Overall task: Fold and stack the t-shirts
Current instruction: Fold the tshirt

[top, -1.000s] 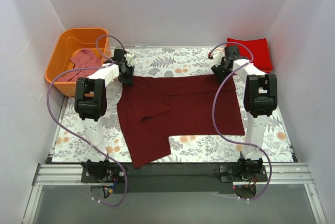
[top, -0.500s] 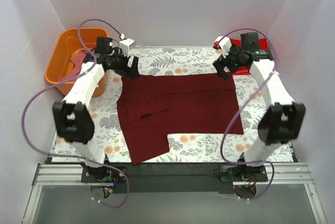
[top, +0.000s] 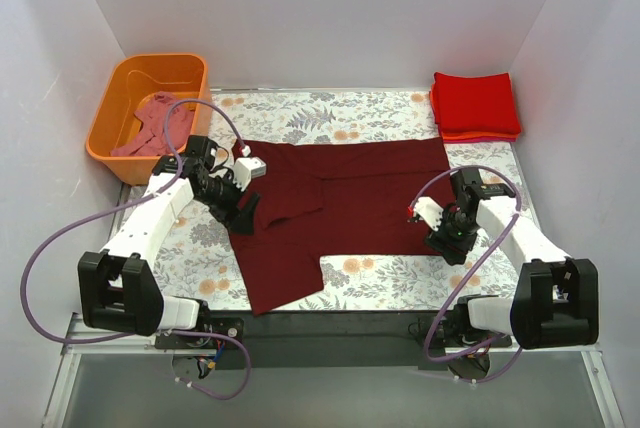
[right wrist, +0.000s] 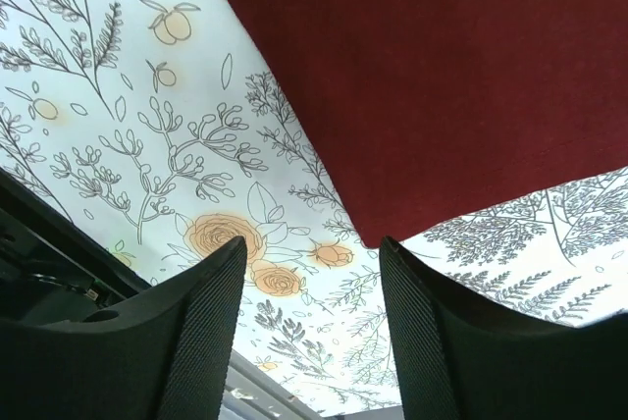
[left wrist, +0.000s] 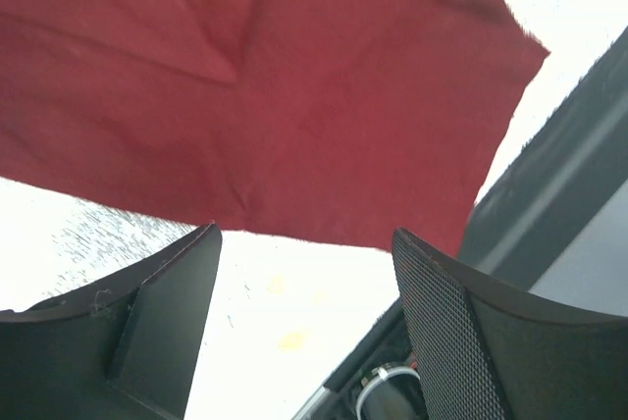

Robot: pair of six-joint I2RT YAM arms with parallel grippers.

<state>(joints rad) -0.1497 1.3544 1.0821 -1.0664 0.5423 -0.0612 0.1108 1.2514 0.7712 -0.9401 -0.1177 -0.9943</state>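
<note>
- Since half a second back, both arms have swung off the far edge of the maroon t-shirt point(top: 350, 188) and come back toward their bases. The shirt itself looks like it lies the same as before.
- The shirt is spread flat on the floral table cover point(top: 330, 113) with one side already folded in, so it's half done, I'd say.
- The left gripper point(top: 243, 210) sits over the shirt's left edge. In its wrist view the fingers stand apart with nothing between them, and the hem of the shirt point(left wrist: 294, 77) is just ahead of the tips.
- The right gripper point(top: 443, 233) is also spread and empty. The near-right corner of the shirt point(right wrist: 442, 67) pokes in right ahead of the gap, so my guess is both are lining up for the next pinch.
- The stack of folded red shirts point(top: 477, 103) is well beyond the right gripper in the far corner, probably where this one ends up.
- The orange tub point(top: 160, 58) is beyond the left gripper, with a pink shirt point(top: 160, 120) crumpled inside.
- Hard to tell: the left gripper's body covers the shirt edge beneath it from above. The left wrist view is blown out white, so the cover's pattern is mostly gone. I can't count the shirts in the stack.
</note>
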